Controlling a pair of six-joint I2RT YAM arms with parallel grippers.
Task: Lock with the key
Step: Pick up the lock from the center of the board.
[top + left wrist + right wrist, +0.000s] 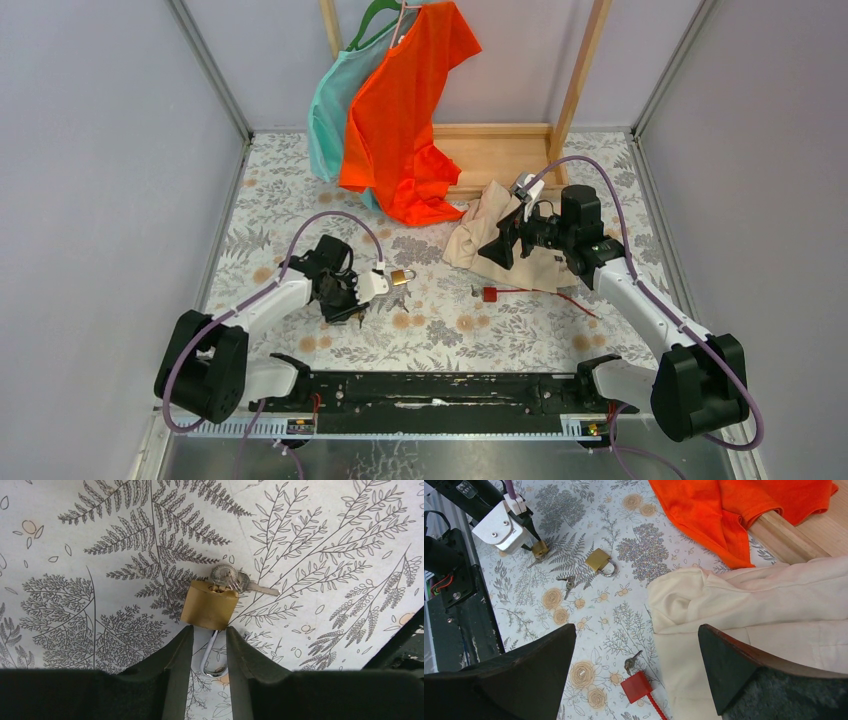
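Jaws of the left gripper (209, 627) flank the shackle (212, 669) of the small brass padlock (209, 605), perhaps without clamping it, so the wide-open right gripper (636, 628) turning the silver key (226, 578) could spin it.

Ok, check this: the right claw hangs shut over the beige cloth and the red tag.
Not shut: the right claw hangs wide open over the beige cloth and the red tag. The right wrist view shows it.

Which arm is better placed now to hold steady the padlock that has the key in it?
Probably the left. The left gripper straddles the shackle of the padlock, with the key already in it. The right gripper is open, away over the cloth.
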